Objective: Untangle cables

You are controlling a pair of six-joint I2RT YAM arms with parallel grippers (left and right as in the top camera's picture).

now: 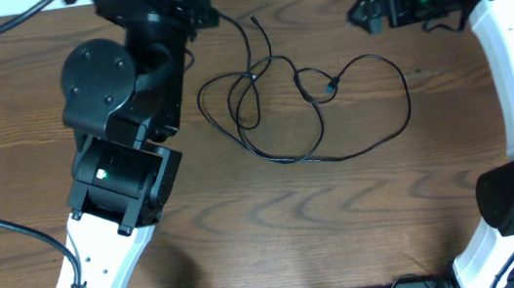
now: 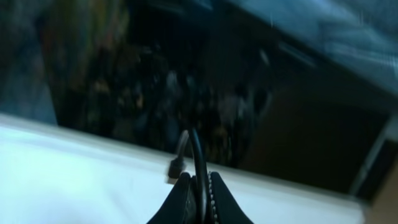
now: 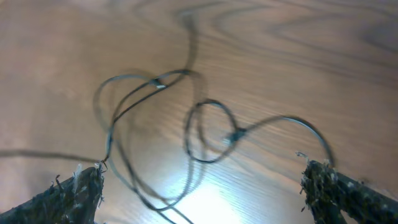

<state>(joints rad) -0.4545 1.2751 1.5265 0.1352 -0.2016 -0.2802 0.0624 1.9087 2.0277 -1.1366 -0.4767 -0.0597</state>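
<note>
Black and thin, a cord (image 2: 198,149) stands up between the left gripper (image 2: 199,186) fingers, which are pressed together on it. A small plug (image 2: 176,167) hangs just beside them. The grip sits close to that end, which is a sound place to hold, since the plug would stop the cord from sliding out.

The right gripper (image 3: 202,177) hangs over the wooden table (image 1: 247,224) with its jaws spread wide and nothing between them. The cables (image 3: 235,135) lie below and beyond it, near the middle of the table. They form loose flat loops that cross one another and pinch together at one small knot.

The cords look very light and limp. They will likely follow any pull and drag their neighbours along, and a hard tug would probably tighten the knot. Their sheath looks smooth, so a pinch on a bare length may slip. The better holds are probably just behind a plug or on a loop right beside a crossing.

By count there are two grippers and one tangle. Three ends show: the held plug, a blue-tipped plug (image 1: 331,86) at the knot, and a free end (image 1: 254,18) towards the far edge. That suggests at least two black cords, though the exact number cannot be told. A white cord can be made out.
</note>
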